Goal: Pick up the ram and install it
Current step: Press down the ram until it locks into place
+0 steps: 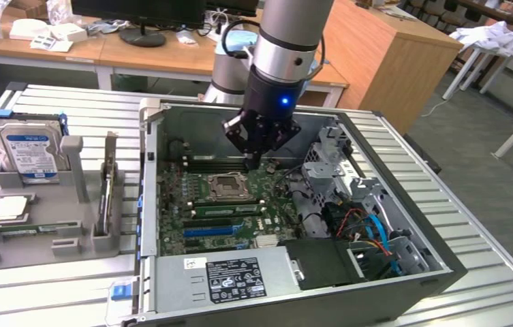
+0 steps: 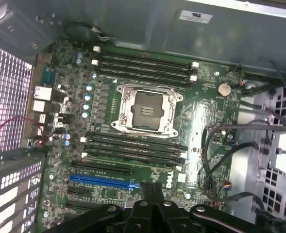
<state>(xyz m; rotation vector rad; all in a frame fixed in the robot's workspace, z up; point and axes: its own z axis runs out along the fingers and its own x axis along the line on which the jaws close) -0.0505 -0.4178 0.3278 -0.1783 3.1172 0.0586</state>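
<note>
Ram (image 1: 225, 209) appears seated in a slot just beside the CPU socket (image 1: 227, 184), on the blue expansion slot (image 1: 209, 231) side; identification uncertain. Gripper (image 1: 253, 163) hovers over the slots across the socket, fingers clenched, nothing held. Judged: install step, near done. Any next move calls for confirming full seating.

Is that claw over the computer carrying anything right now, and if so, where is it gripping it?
Nothing. The claw is shut and empty, hanging over the motherboard inside the open case.
</note>
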